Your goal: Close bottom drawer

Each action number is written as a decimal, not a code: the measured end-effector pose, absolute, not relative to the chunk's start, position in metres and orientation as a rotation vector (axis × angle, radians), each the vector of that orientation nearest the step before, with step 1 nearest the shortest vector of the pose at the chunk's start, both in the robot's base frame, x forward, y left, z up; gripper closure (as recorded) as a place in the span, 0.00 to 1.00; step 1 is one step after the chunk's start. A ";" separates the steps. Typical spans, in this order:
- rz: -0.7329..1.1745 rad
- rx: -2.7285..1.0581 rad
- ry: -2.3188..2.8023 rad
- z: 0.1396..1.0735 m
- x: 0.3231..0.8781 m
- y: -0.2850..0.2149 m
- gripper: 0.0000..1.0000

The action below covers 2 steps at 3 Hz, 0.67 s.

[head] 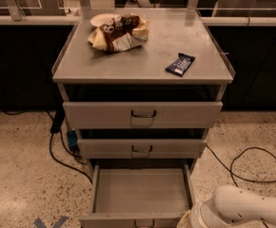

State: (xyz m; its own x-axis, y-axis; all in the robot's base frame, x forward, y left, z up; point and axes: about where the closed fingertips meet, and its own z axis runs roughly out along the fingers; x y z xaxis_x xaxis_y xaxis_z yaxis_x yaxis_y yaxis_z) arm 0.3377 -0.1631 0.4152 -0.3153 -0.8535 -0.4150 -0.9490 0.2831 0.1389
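The bottom drawer (140, 191) of the grey metal cart is pulled out wide and its tray is empty. Its low front with a small dark loop handle (144, 222) sits at the bottom edge of the view. The middle drawer (142, 148) and the taller top drawer (142, 114) above it are pushed in. My white arm (245, 208) comes in from the lower right. The gripper (188, 221) is at the drawer's front right corner, mostly cut off by the bottom edge of the view.
On the cart's top (142, 51) lie a crumpled snack bag (118, 32), a white plate (102, 19) and a dark blue snack bar (180, 64). Black cables (252, 167) run over the speckled floor on both sides. Dark counters stand behind.
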 end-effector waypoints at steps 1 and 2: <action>0.530 -1.656 2.295 0.415 0.338 -0.163 1.00; 0.555 -1.650 2.310 0.380 0.340 -0.161 1.00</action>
